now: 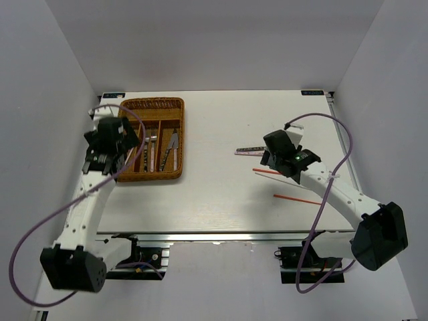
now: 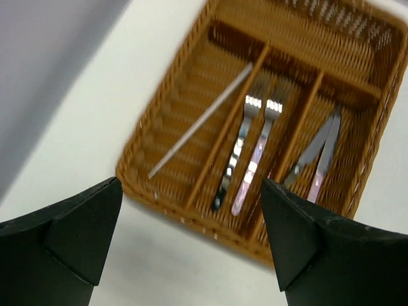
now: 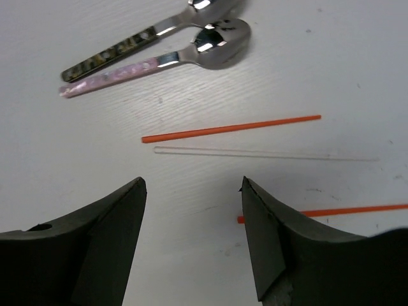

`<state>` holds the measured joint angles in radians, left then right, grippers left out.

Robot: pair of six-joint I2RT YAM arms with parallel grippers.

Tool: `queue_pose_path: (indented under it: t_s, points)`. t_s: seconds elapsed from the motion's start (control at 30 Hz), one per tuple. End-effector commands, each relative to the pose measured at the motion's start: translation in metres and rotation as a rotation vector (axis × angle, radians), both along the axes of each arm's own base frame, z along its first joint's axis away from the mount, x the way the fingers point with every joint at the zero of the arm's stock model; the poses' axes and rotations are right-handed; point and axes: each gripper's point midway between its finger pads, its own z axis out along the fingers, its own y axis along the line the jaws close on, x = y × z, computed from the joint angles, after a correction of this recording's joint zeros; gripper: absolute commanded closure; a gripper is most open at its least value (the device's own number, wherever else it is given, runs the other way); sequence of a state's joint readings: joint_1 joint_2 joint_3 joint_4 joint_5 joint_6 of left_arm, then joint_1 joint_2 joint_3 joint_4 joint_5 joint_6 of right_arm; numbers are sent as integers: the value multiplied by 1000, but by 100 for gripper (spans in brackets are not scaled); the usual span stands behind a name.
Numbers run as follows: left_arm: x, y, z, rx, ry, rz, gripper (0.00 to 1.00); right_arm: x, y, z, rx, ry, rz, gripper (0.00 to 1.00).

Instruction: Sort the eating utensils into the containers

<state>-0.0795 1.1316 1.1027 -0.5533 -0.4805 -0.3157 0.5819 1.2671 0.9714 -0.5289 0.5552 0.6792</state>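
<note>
The woven wicker tray [image 1: 175, 104] stands at the back left; it also shows in the left wrist view [image 2: 146, 143]. In it lie a pale chopstick [image 2: 201, 118], two forks [image 2: 248, 150] and two knives [image 2: 322, 153]. My left gripper [image 2: 191, 220] is open and empty above the tray's left edge. On the right lie two spoons [image 3: 191, 51], a red chopstick [image 3: 229, 128], a pale chopstick [image 3: 255, 152] and a second red chopstick [image 3: 357, 210]. My right gripper [image 3: 193, 210] is open and empty well above the table near them.
White walls enclose the table on the left, back and right. The spoons' handles [image 1: 246, 152] stick out from under the right arm. A red chopstick [image 1: 297, 198] lies nearer the front edge on the right.
</note>
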Motion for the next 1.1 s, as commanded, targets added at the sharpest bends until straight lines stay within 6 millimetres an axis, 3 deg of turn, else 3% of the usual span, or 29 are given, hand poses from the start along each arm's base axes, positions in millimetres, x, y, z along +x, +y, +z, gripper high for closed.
queue_pose_path:
  t_s: [0.0, 0.07, 0.13, 0.33, 0.7, 0.87, 0.97, 1.03, 1.07]
  points:
    - [-28, -22, -41, -115, 30, -85, 2, -11, -31, -9, -12, 58, -218, 34]
    - [-36, -20, -52, -112, 32, -81, 2, -26, -41, -24, 55, 99, -384, 41]
    - [-45, -24, -69, -128, 58, -98, 2, -45, -54, -38, 58, 158, -481, 41]
    - [-46, -41, -66, -148, 46, -167, 2, -71, -65, -75, 164, 286, -685, 40]
    - [-48, -51, -62, -145, 34, -204, 2, -78, -73, -117, 169, 427, -829, 41]
    - [-48, -51, -64, -142, 43, -204, 2, -95, -70, -138, 172, 506, -868, 44]
    - [-47, -52, -67, -144, 51, -208, 2, -104, -68, -150, 202, 523, -876, 55]
    - [-47, -53, -67, -143, 54, -209, 2, -107, -67, -156, 212, 526, -883, 71]
    - [-47, -52, -68, -142, 57, -207, 2, -109, -68, -158, 209, 530, -891, 72]
